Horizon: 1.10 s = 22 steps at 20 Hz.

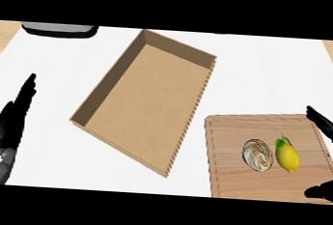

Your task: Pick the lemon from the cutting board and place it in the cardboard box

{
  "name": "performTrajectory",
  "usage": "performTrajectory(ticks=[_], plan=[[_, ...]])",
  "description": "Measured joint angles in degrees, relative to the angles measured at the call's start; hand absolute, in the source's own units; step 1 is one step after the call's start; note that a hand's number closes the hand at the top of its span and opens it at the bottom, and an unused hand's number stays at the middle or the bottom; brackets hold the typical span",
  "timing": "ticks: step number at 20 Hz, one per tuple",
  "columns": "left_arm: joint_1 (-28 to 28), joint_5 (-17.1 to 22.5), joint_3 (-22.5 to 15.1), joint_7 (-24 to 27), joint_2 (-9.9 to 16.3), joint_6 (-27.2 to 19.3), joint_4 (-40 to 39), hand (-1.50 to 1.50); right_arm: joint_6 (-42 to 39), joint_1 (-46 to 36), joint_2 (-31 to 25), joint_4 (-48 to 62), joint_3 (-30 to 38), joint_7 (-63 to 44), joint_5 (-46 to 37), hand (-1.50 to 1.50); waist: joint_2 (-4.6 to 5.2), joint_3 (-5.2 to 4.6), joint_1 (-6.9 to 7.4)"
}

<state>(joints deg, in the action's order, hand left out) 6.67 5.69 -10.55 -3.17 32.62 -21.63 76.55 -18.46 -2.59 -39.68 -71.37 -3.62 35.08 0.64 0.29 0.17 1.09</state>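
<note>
No readable text, brand or label on anything in view.

Cardboard box: plain tan, shallow open rectangular tray, thin walls, rotated so its long axis runs 1 to 7 o'clock. Sits centre of the white counter.

Cutting board: light wood with visible grain, rectangular, rounded corners, a groove running inside the rim. Sits at 4 o'clock from the box, near corner close to the box's right wall, not clearly touching.

Lemon: yellow, oval, smooth, small green leaf at its top end. Lies on the board's right half. At its 9 o'clock, just beside it, a small round shell-like thing, cream and brown swirls.

Right hand: black, fingers apart and straight, spread over the board's right edge, thumb low at 5 o'clock from the lemon. Lemon sits at 9 o'clock of the hand, near, not touched.

Left hand: black, fingers straight, resting at the left edge, 9 o'clock of the box, holding nothing.

Grey object at 11 o'clock, cut off by the frame.
</note>
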Motion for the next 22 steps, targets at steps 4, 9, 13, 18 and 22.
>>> performTrajectory(ticks=[4,9,13,18,22], plan=[[0.41,-0.76,0.37,-0.18,0.81,0.71,-0.95,0.0,-3.59,-1.61,-1.18,9.79,0.75,11.31,-0.05,-1.5,0.19,0.11,0.21],[1.24,-0.79,1.47,0.11,1.26,1.96,-2.42,0.0,0.98,-6.04,-5.95,16.23,-0.64,17.11,-7.45,-1.5,0.19,0.04,0.36],[1.63,-1.08,1.92,0.97,1.13,2.64,-3.39,0.0,3.48,-10.2,-9.45,18.09,-4.64,17.57,-15.49,-1.5,0.17,-0.04,0.56],[1.52,-1.49,2.76,1.02,0.98,3.06,-3.62,0.0,3.25,-15.1,-11.48,17.76,-10.41,15.24,-23.7,-1.5,-0.01,-0.14,0.35],[1.07,-1.78,3.14,0.72,0.74,3.64,-3.35,0.0,1.53,-19.17,-11.46,18.11,-14.85,11.86,-30.02,-1.5,-0.07,-0.18,0.32]])
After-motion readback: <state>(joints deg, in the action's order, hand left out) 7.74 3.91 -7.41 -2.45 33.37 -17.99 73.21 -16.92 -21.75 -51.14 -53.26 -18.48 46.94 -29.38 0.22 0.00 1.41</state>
